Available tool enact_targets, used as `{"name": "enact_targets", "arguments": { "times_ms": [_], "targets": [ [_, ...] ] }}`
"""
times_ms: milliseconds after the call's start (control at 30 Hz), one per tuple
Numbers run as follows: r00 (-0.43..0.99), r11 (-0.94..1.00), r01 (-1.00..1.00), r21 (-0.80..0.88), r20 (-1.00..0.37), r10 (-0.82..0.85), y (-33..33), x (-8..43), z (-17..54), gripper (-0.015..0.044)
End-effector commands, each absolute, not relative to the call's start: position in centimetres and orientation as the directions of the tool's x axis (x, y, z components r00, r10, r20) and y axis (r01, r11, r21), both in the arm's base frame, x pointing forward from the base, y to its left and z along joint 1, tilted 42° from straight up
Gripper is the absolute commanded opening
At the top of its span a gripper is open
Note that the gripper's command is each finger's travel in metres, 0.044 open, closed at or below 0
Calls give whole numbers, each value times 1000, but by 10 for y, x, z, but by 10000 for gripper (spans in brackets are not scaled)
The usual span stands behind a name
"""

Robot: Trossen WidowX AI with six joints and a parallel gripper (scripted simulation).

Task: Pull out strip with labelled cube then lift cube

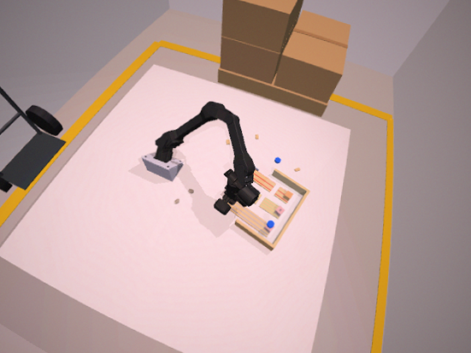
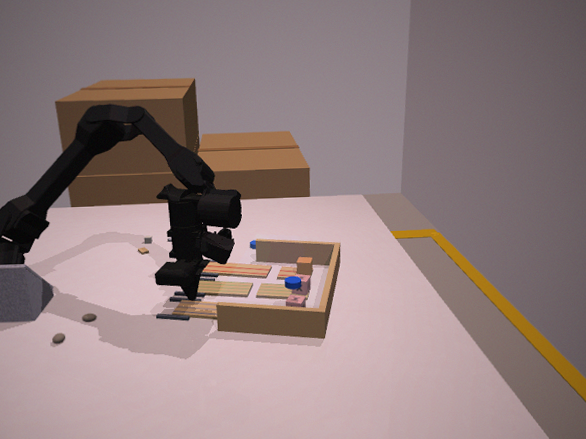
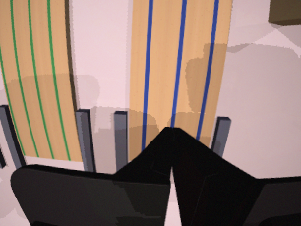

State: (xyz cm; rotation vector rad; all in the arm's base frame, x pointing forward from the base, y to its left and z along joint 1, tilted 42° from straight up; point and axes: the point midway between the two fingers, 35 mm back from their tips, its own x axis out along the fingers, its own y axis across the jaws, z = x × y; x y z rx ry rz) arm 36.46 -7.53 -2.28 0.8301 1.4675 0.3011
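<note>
A wooden tray (image 1: 291, 217) (image 2: 268, 319), open toward the arm, holds three striped strips. The blue-striped strip (image 1: 248, 220) (image 2: 194, 308) (image 3: 177, 41) runs in one piece. The green-striped strip (image 2: 226, 289) (image 3: 35, 61) and the red-striped strip (image 1: 263, 181) (image 2: 237, 269) each stop short of a separate end piece. Pink cubes (image 1: 280, 210) (image 2: 296, 300) and an orange cube (image 1: 287, 194) (image 2: 305, 264) sit at the far ends, with a blue cylinder (image 1: 271, 224) (image 2: 292, 282) beside them. My gripper (image 1: 222, 206) (image 2: 189, 292) (image 3: 171, 135) is shut, its tips low over the blue strip's near end between dark posts (image 3: 220, 136).
A second blue cylinder (image 1: 277, 160) (image 2: 253, 244) and small tan blocks (image 1: 297, 169) (image 2: 143, 250) lie outside the tray. Pebbles (image 1: 190, 191) (image 2: 89, 317) lie near the arm's grey base (image 1: 161, 167). Cardboard boxes (image 1: 283, 43) stand at the back, a hand truck (image 1: 17, 148) at the left.
</note>
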Motion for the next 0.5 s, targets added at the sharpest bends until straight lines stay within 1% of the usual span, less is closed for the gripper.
{"name": "enact_targets", "arguments": {
  "times_ms": [0, 467],
  "targets": [
    [120, 688, 310, 657, -744, 657, -69, 362, -30, 0],
    [120, 687, 309, 657, -744, 657, -64, 362, -36, 0]
  ]
}}
